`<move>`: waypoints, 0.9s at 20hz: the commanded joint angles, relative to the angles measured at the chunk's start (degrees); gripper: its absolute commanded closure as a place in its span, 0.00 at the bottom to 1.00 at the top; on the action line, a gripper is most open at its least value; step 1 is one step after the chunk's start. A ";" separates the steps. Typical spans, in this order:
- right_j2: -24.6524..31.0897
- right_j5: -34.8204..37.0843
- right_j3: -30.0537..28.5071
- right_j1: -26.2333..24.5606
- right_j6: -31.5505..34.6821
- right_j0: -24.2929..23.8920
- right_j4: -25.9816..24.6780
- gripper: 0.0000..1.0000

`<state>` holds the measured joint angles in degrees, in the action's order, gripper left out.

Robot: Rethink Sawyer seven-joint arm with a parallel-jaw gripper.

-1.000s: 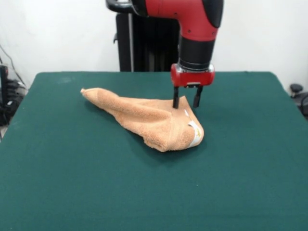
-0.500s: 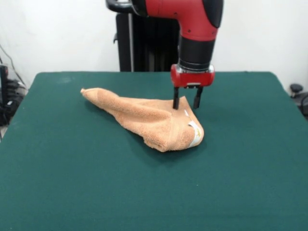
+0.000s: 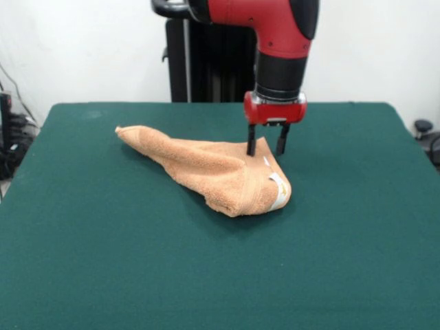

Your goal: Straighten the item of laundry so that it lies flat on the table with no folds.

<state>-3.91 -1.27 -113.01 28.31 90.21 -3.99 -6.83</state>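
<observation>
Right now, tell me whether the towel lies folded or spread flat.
Folded. The orange-tan towel is bunched into a raised wedge on the green table, layers doubled over near its white label.

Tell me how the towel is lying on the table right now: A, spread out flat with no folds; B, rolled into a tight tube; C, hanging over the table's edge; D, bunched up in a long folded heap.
D: the towel lies bunched in a long, creased heap on the green table, tapering to a point at one end, with a white label showing at the thicker end.
</observation>
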 commanded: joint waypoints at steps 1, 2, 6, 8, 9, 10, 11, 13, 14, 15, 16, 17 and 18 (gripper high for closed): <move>0.10 -1.87 -1.39 -0.37 12.21 2.51 1.74 0.00; -0.38 -1.81 -1.37 -0.37 12.35 2.89 1.93 0.00; -1.37 -2.72 -1.32 -0.38 12.42 3.70 1.76 0.00; -0.83 -3.79 -1.46 -0.49 12.42 3.24 1.26 0.00; -0.69 -3.94 -1.63 -0.76 12.40 2.81 1.07 0.00; -1.01 -4.11 -1.66 -0.79 12.47 3.09 1.09 0.00; -1.06 -3.95 -1.67 -0.81 12.41 3.10 1.11 0.00; -1.50 -3.87 -1.74 -0.70 12.16 3.35 0.90 0.00; -1.70 -3.67 -1.61 -0.68 11.86 3.58 0.72 0.00; -1.59 -3.07 -1.71 -0.70 11.55 3.36 0.55 0.00; -1.41 -2.55 -1.84 -0.71 11.44 3.24 0.55 0.00; -1.87 -2.77 -1.86 -0.87 11.68 3.58 0.77 0.00; -2.25 -3.22 -1.88 -0.92 11.90 4.00 0.91 0.00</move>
<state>-7.19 -1.27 -113.54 28.32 90.21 -2.06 -6.83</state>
